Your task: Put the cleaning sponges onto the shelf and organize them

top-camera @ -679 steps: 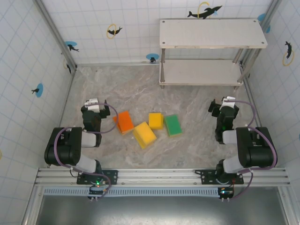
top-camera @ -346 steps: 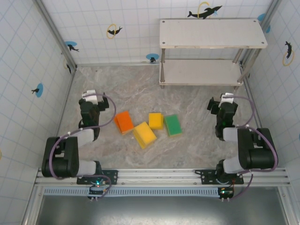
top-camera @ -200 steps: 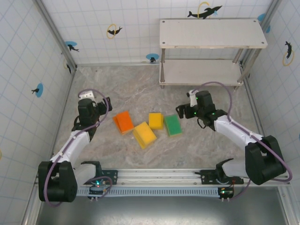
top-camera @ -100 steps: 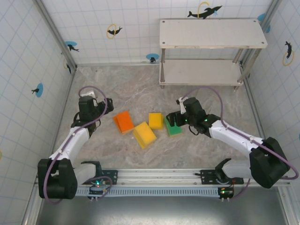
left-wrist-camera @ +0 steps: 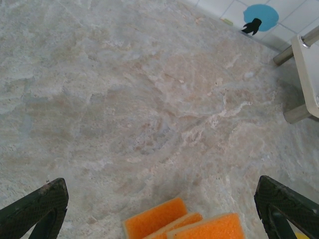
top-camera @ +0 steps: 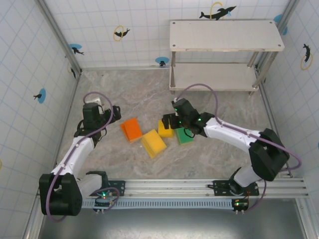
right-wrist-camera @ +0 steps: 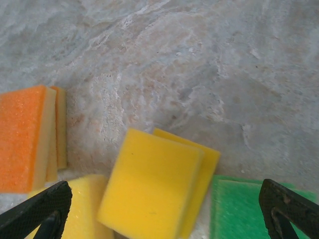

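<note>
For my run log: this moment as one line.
right hand: open, over yellow sponge | left hand: open, near orange sponge | shelf: no sponges visible

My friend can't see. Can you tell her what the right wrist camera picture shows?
The open right tool hovers over a yellow sponge lying on a marbled tabletop. An orange sponge lies at the picture's left edge, a green sponge at bottom right.

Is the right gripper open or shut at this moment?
The right gripper is open: its fingertips stand wide apart at the wrist view's lower corners; the yellow sponge below is not gripped.
</note>
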